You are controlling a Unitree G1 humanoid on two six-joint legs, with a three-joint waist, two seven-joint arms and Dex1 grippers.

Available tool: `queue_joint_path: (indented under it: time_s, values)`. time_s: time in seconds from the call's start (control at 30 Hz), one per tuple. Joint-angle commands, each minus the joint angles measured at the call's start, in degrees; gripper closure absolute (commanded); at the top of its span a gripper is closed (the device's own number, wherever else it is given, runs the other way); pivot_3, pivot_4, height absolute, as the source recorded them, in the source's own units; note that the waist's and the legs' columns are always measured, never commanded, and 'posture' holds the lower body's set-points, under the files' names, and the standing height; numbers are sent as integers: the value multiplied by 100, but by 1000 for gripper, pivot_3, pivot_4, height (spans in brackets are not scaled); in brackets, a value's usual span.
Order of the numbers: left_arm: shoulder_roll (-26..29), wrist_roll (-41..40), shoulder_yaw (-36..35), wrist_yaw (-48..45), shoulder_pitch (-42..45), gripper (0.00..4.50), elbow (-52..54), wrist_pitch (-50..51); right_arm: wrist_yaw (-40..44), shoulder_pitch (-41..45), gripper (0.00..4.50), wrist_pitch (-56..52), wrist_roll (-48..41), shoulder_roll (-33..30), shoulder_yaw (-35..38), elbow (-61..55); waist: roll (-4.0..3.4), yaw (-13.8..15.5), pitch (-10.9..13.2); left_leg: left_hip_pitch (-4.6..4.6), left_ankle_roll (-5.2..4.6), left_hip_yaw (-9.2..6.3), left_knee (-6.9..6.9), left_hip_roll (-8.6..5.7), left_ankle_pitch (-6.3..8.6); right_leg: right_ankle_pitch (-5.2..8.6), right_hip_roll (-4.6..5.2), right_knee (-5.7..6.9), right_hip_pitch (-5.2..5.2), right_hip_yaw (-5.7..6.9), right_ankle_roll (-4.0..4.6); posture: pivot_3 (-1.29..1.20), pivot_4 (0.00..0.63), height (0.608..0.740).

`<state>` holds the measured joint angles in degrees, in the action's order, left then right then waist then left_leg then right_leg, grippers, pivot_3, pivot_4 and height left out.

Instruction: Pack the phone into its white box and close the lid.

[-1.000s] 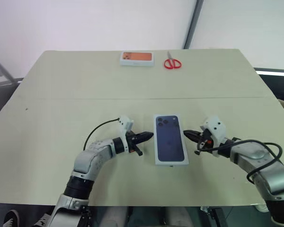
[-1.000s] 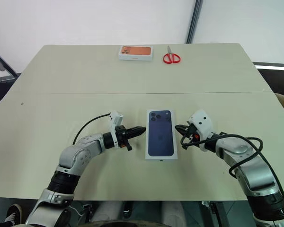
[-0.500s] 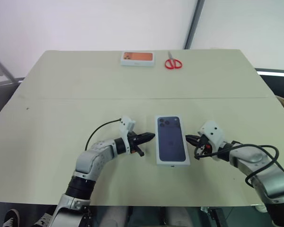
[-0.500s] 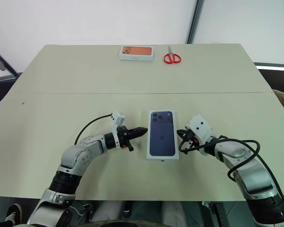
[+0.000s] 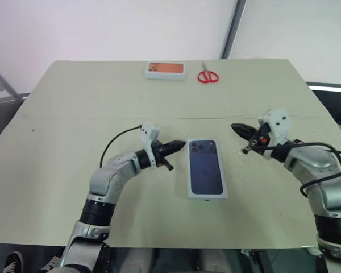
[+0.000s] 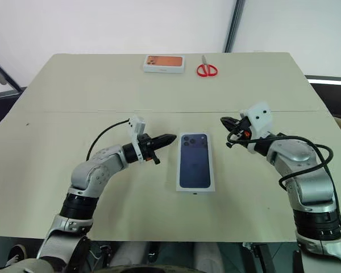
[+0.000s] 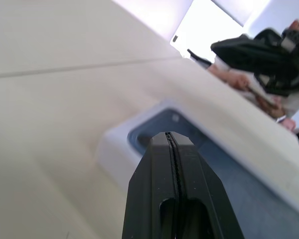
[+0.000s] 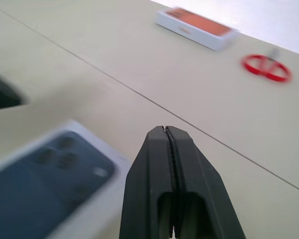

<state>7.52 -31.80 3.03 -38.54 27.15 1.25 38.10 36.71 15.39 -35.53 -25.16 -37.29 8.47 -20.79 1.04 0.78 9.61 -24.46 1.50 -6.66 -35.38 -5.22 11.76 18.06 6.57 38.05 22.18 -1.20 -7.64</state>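
The lid, white with a dark blue phone picture on top, lies picture-up near the middle of the table. It covers whatever is under it, so the white box and the phone are hidden. My left gripper is shut and empty. It hovers just left of the lid's far corner, pointing at it, and the left wrist view shows that corner beyond its tip. My right gripper, also shut and empty, hangs above the table off the lid's far right corner.
A small orange-topped white box and red scissors lie at the table's far edge. A seam crosses the table between them and the lid. Bare tabletop surrounds the lid on both sides.
Both grippers have risen off the table and moved from the lid's long sides toward its far end, staying shut. The lid has not moved.
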Motion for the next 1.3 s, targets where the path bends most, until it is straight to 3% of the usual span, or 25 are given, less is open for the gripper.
queue_joint_path:
  time_s: [0.03, 0.13, 0.3, 0.5, 0.6, 0.7, 0.83, 0.93, 1.13, 1.3]
  values:
    - [-136, 143, 310, -23, 84, 4500, 64, -158, 168, -402, 4469, -21, 36, -17, -405, -335, 2, -5, -1, 0, 0, 0, -2, -1, 0, 0, 0, 0, -3, 1, 0, 0, 150, 740]
    - [-49, 406, 598, -142, -105, 4500, -142, -298, 259, -707, 4469, 47, 223, -134, -687, -343, 0, -42, -2, 4, -1, 5, -6, -3, 0, 0, 2, 3, -4, -4, -1, 0, 150, 740]
    - [546, 1019, 1420, -648, -507, 4500, -223, -515, 586, -1258, 4469, 260, 557, -519, -1063, -401, -5, -58, -7, 8, -1, 4, -1, 3, 0, 0, -5, 5, -1, -5, 0, 0, 150, 740]
    - [640, 896, 1269, -791, -594, 4500, -185, -505, 677, -1247, 4469, 103, 327, -525, -870, -401, -3, 3, -7, 82, -11, -2, 7, 3, 11, 3, 0, -32, -97, 9, 1, 0, 150, 740]
    - [685, 785, 1114, -866, -561, 3613, -140, -430, 784, -1220, 4500, -203, -101, -481, -637, -431, -2, 1, -7, 83, -14, -6, 10, 2, 13, 3, 3, -47, -105, 12, 0, 0, 150, 740]
    - [872, 541, 732, -931, -488, 2158, 45, -303, 855, -1118, 3611, -399, -541, -458, -198, -392, -3, -6, -6, 83, -16, -5, 11, 1, 14, 2, 6, -49, -105, 12, 0, 0, 150, 740]
    - [1507, 346, 226, -1199, -415, 87, 185, -234, 991, -946, 1539, -296, -695, -614, 254, -216, -5, -54, -3, 82, -16, -3, 18, 6, 14, 2, 0, -48, -93, 10, 0, 0, 150, 740]
    - [2408, 187, -481, -1571, -346, 0, -133, -164, 1347, -818, 56, -154, -773, -902, 583, 110, -4, -58, 1, 80, -16, -1, 28, 6, 14, 2, 0, -49, -85, 9, 0, 0, 150, 740]
    - [3035, 15, -986, -2075, -616, 0, -165, -357, 1870, -914, 19, 295, -701, -1120, 724, 381, -6, -3, 2, 77, -16, 2, 25, 0, 14, 2, 15, -50, -87, 10, 0, 0, 150, 740]
    - [3397, 119, -1300, -2178, -1460, 0, 170, -664, 2081, -1375, 19, 1195, -306, -1093, 846, 400, -5, -26, 3, 73, -17, 2, 28, 4, 16, 2, 22, -55, -81, 6, 0, 0, 150, 740]
